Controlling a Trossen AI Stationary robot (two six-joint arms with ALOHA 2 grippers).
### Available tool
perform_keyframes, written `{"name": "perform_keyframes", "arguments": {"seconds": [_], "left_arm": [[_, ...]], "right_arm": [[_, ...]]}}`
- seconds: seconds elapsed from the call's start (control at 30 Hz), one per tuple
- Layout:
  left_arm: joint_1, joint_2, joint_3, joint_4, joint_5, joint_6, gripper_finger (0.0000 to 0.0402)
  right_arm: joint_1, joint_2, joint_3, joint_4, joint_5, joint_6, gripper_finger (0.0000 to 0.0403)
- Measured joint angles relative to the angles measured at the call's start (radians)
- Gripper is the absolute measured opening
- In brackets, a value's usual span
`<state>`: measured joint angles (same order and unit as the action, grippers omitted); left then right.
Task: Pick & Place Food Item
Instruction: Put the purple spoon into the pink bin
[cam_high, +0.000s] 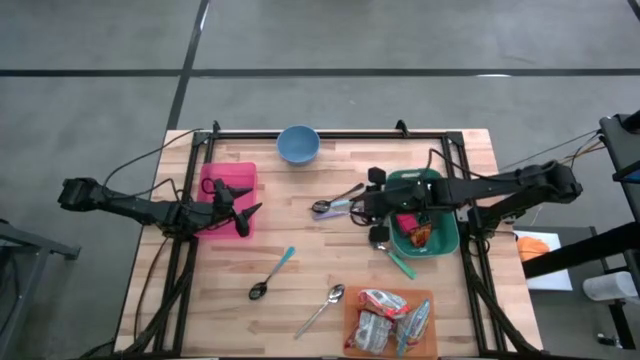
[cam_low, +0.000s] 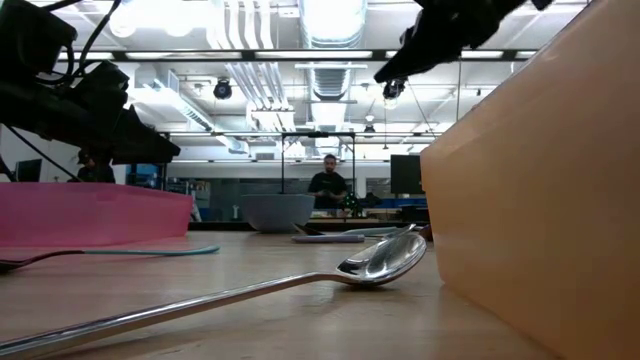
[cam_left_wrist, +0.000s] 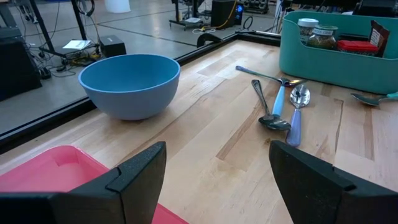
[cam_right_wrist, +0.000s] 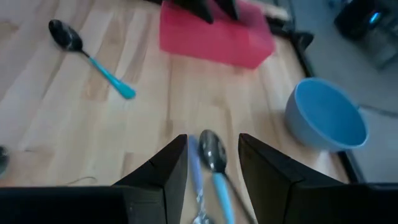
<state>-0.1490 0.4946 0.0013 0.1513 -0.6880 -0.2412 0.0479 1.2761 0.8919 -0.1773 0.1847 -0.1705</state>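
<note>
The food items look like crinkly snack packets (cam_high: 388, 318) lying on an orange tray (cam_high: 352, 345) at about five o'clock on the surface (cam_high: 300, 230). More packaged goods and jars are sitting in the green bin (cam_high: 447, 238) at three o'clock. I judge the packets to be light, soft and a little slippery, crushable if squeezed hard; pinching across a packet's middle or a sealed edge seems safest.

The right claw (cam_high: 372, 205) is hovering at the bin's nine o'clock side, over the cluster of spoons (cam_high: 335, 205), its jaws standing partly apart and holding nothing. The packets are lying well apart from it, towards its six o'clock.

The left claw (cam_high: 240, 200) is waiting over the pink tray (cam_high: 244, 174) at nine o'clock, jaws wide and empty.
</note>
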Motion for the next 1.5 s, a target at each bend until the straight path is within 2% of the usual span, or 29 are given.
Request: {"name": "perform_keyframes", "arguments": {"seconds": [0.13, 0.33, 0.7, 0.83, 0.97, 1.03, 1.17, 1.27, 1.37, 1.5], "left_arm": [[0.0, 0.0, 0.0, 0.0, 0.0, 0.0, 0.0285], [0.0, 0.0, 0.0, 0.0, 0.0, 0.0, 0.0285], [0.0, 0.0, 0.0, -0.001, 0.0, 0.0, 0.0285], [0.0, 0.0, 0.0, -0.001, 0.0, 0.0, 0.0285], [0.0, 0.0, 0.0, -0.001, 0.0, 0.0, 0.0285], [0.0, 0.0, 0.0, -0.001, 0.0, 0.0, 0.0285], [-0.001, 0.0, 0.0, -0.001, 0.0, 0.0, 0.0285], [-0.001, 0.0, 0.0, -0.001, 0.0, 0.0, 0.0285], [-0.001, 0.0, 0.0, -0.001, 0.0, 0.0, 0.0285], [-0.001, 0.0, 0.0, -0.003, 0.0, 0.0, 0.0285]], "right_arm": [[0.0, -0.025, -0.09, 0.13, 0.002, -0.059, 0.0141], [0.0, -0.041, -0.128, 0.154, 0.002, -0.124, 0.0141], [0.002, 0.001, -0.128, 0.172, -0.011, -0.016, 0.0141], [0.009, 0.002, -0.127, 0.173, -0.012, 0.071, 0.0141], [0.014, 0.002, -0.117, 0.176, -0.01, 0.01, 0.0141], [0.007, 0.003, -0.107, 0.175, -0.01, 0.01, 0.0141], [-0.036, 0.004, -0.053, 0.131, -0.011, 0.122, 0.0141], [-0.059, 0.037, -0.011, 0.076, -0.05, 0.046, 0.0141], [-0.077, 0.122, 0.044, 0.035, -0.082, -0.03, 0.0141], [-0.126, 0.265, 0.157, -0.1, -0.081, -0.036, 0.0141]]}}
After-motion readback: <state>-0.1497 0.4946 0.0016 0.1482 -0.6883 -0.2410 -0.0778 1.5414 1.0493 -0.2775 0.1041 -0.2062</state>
